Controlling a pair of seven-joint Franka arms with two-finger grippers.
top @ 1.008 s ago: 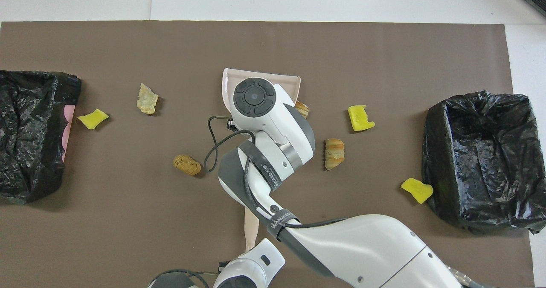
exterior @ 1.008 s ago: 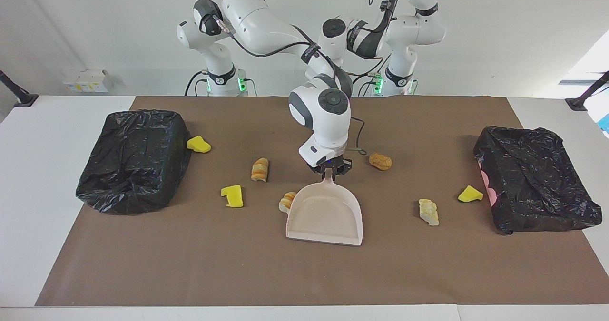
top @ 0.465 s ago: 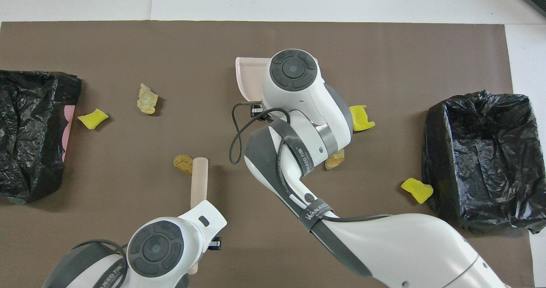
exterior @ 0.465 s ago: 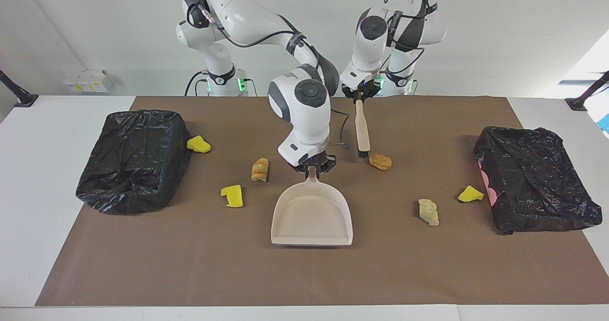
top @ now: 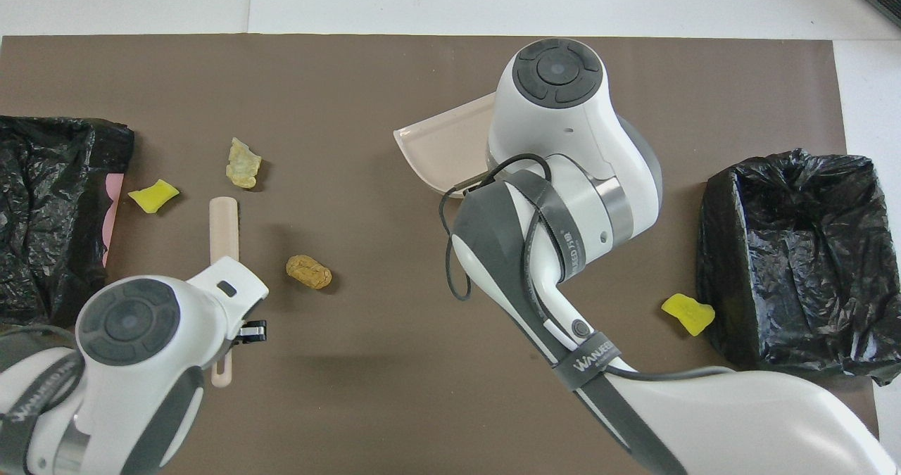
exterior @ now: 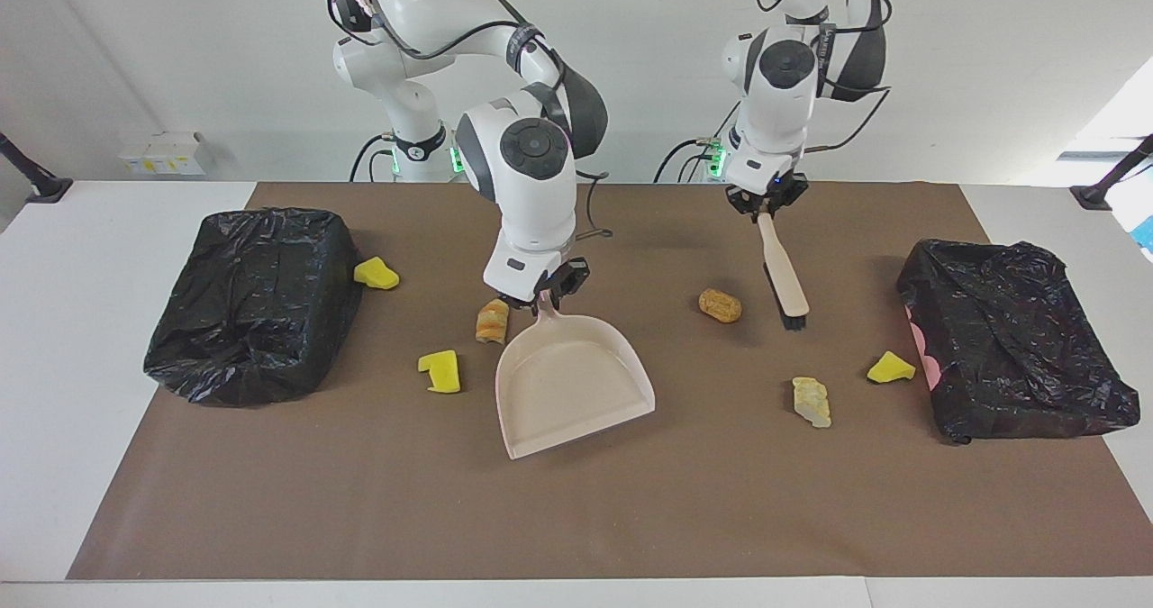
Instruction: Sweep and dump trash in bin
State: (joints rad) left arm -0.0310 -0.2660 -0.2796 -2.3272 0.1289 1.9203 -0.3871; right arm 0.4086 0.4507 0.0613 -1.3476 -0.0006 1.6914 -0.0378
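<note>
My right gripper (exterior: 543, 296) is shut on the handle of the beige dustpan (exterior: 572, 383), which hangs tilted over the middle of the mat. A striped scrap (exterior: 492, 322) and a yellow chunk (exterior: 440, 371) lie beside the pan, toward the right arm's end. My left gripper (exterior: 763, 212) is shut on the beige brush (exterior: 784, 275), bristles down, beside the brown nugget (exterior: 720, 305). A pale lump (exterior: 811, 401) and a yellow scrap (exterior: 890, 368) lie toward the left arm's end. In the overhead view, the dustpan (top: 443, 148) is partly hidden by the right wrist.
A black-bagged bin (exterior: 252, 302) stands at the right arm's end of the brown mat, with a yellow scrap (exterior: 376, 274) against it. A second black-bagged bin (exterior: 1009, 347) stands at the left arm's end. White table borders the mat (exterior: 576, 518).
The right arm carried the dustpan toward its own end and turned it. The left arm came forward and swung the brush across the brown nugget to the side toward the left arm's end.
</note>
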